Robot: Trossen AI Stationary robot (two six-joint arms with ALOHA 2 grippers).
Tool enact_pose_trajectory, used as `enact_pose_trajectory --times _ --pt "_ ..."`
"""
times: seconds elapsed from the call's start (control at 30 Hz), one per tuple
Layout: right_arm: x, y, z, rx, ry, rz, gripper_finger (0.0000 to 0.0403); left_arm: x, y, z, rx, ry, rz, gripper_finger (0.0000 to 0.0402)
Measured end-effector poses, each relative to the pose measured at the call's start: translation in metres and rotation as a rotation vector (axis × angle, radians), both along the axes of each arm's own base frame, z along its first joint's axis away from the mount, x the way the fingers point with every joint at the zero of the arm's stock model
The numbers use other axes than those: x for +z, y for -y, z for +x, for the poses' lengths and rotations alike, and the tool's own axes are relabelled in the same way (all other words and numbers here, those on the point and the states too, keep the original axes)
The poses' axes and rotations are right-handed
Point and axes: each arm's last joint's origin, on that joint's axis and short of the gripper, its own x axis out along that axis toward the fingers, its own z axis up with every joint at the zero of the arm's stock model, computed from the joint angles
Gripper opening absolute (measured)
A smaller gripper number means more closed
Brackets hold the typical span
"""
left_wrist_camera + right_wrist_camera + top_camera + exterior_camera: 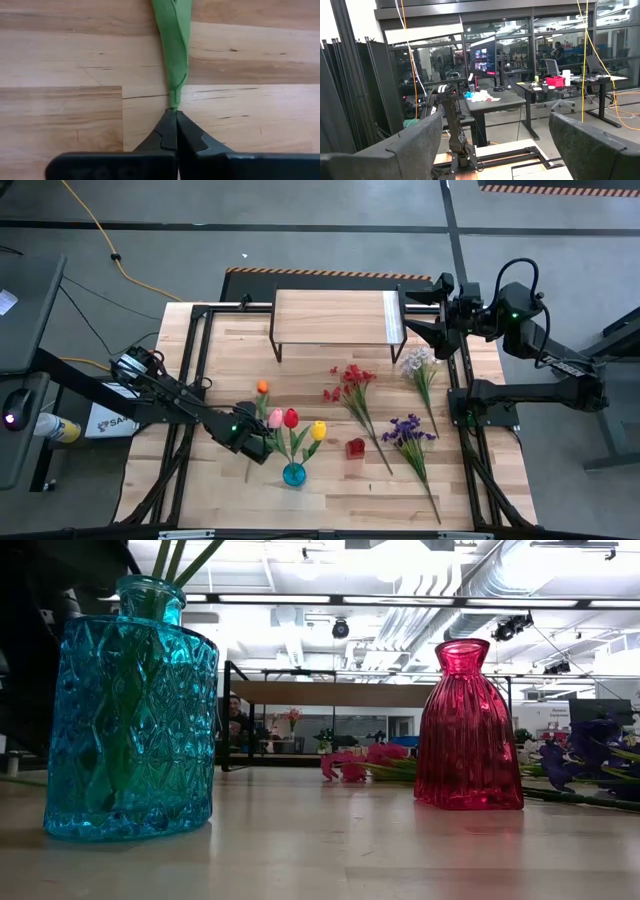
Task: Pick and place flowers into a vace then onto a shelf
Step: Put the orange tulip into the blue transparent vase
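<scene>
The blue glass vase (293, 474) (130, 720) stands near the table's front edge with pink, red and yellow tulips (291, 420) in it. An orange tulip (262, 386) lies left of it, its green stem (173, 60) running toward the near edge. My left gripper (256, 444) (175, 112) is over that stem, shut on it. A small red vase (355, 448) (468, 730) stands right of the blue one. Red (352, 385), white (420, 365) and purple (408, 430) sprigs lie on the table. My right gripper (415, 330) (495, 145) waits open beside the shelf (335, 315). My left gripper pinches the orange tulip's green stem and leaf (173, 97) between its two fingertips, on the stem's lower half, away from the blossom. The fingers come from above, pointing down. The stem still rests on the tabletop.
The shelf stands at the table's far middle, its wooden top bare. Black frame rails (195, 380) run along both table sides. The three sprigs take up the table's right half. The blue vase with its tulips stands between the orange tulip and the red sprig.
</scene>
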Motion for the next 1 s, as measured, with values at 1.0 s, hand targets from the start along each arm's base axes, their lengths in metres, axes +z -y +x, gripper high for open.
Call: enact_pose_trajectory --times 1.0 --pt "0.0 0.0 0.0 -0.01 0.0 -0.004 0.0354 0.034 0.042 -0.029 0.022 -0.213 0.013 0.0021"
